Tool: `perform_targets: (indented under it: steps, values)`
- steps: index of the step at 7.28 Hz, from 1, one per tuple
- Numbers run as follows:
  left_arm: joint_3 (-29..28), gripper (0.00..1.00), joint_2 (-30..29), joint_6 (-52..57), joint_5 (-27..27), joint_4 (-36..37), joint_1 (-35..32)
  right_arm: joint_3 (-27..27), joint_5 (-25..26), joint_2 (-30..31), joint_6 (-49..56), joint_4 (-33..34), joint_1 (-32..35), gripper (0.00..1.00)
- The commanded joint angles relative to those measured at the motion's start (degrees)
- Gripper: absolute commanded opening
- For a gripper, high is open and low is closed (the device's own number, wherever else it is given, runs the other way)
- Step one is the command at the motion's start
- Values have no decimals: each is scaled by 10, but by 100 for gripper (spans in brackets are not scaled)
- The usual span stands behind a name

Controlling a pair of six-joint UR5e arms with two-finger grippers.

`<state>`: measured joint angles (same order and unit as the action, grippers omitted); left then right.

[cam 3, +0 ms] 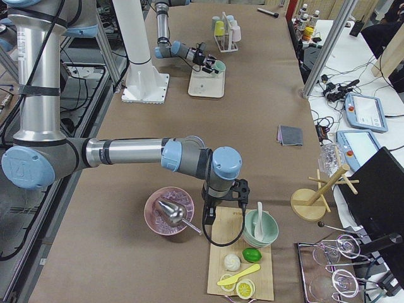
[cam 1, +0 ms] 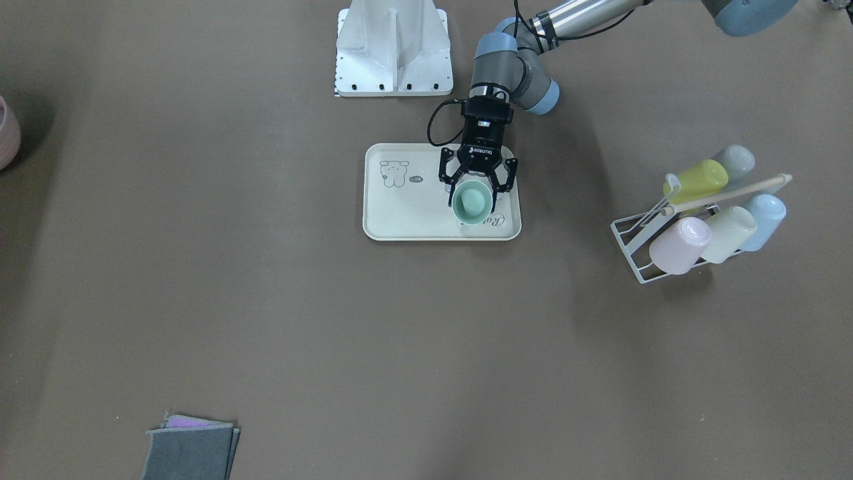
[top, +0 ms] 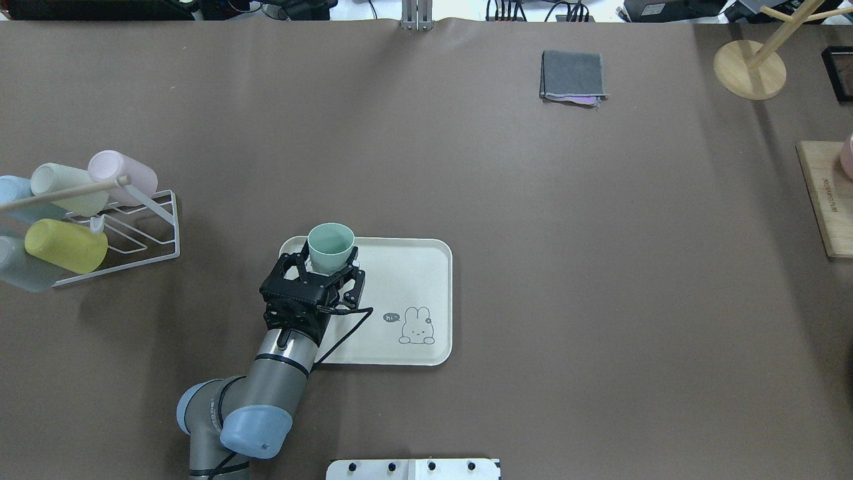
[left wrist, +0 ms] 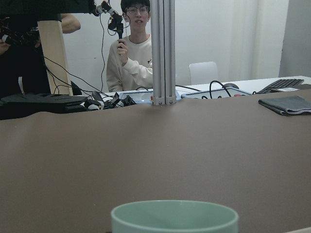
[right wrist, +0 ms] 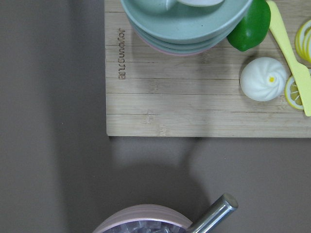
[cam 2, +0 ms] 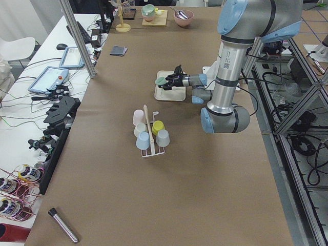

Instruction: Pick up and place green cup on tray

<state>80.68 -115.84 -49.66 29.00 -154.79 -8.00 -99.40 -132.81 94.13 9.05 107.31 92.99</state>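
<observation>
The left arm (top: 278,377) was built of silver-grey metal tubes joined by rounded grey housings, each closed with a pale blue cap (top: 256,430). Black straps (cam 1: 546,25) were wound round its upper tube. The left gripper (top: 324,267) was finished in black, with linked fingers, and a white ROBOTIQ marking (cam 1: 481,152) was printed on its body. A thin black cable (cam 1: 434,125) was looped out beside the wrist. The white base mount (cam 1: 393,53) was fastened with a row of dark screws (cam 1: 381,87). The right arm (cam 3: 126,151) was made in the same grey and pale blue, and a black wrist cable (cam 3: 214,237) was looped below the black right gripper (cam 3: 242,197).
</observation>
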Motion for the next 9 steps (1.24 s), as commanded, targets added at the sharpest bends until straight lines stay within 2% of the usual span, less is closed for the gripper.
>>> perform_targets:
  steps: [1, 4, 7, 8, 9]
  values:
    - [-1, 80, -2, 0, 0, 0, 0, 0, 0, 0, 0, 0, 0, 100]
    - [-1, 87, -3, 0, 0, 0, 0, 0, 0, 0, 0, 0, 0, 100]
    - [-1, 87, -3, 0, 0, -1, 0, 0, 0, 0, 0, 0, 1, 100]
    - [0, 96, -3, 0, 0, -1, 0, 0, 0, 0, 0, 0, 1, 100]
    - [0, 98, -3, 0, -1, -1, 0, 0, -1, 0, 0, 0, 4, 100]
